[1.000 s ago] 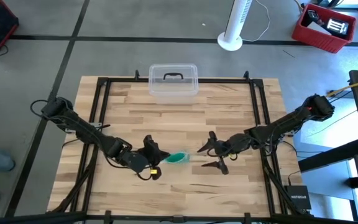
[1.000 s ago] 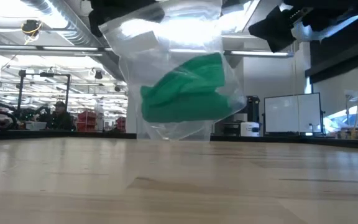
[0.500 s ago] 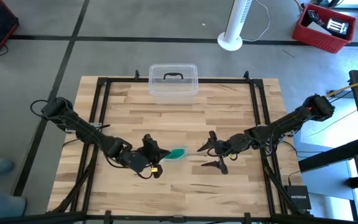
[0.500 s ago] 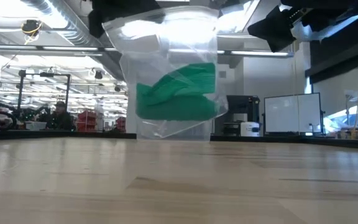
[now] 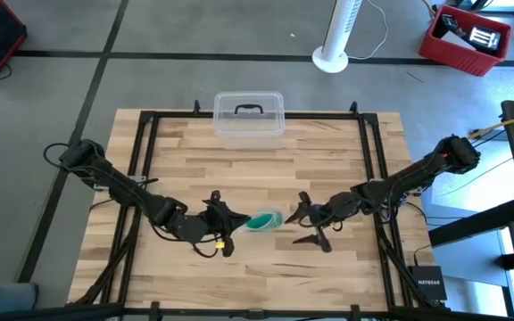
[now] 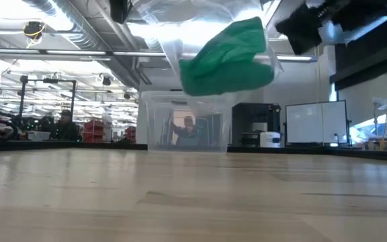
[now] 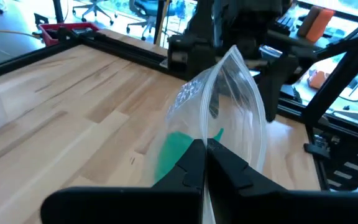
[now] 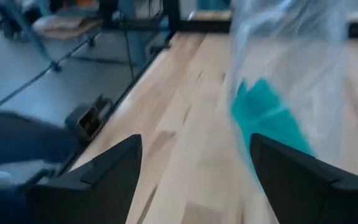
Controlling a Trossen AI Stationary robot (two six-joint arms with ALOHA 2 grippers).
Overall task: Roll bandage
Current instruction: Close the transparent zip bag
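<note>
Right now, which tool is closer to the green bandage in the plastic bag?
Left. The left tool is shut on the clear plastic bag holding the bandage, lifted off the table. The right tool stands open just beside it, not touching.

I am working over a wooden table [image 5: 266, 267] of pale butcher-block planks, with a black metal frame [image 5: 146, 143] running along its edges. A clear plastic storage box [image 5: 249, 116] with a dark handle on its lid is sitting directly on the planks at the far edge, midway between my two arms. From table height, that box [image 6: 183, 130] is standing upright at the back of the wood surface [image 6: 193, 195], which is stretching bare in front of it.
</note>
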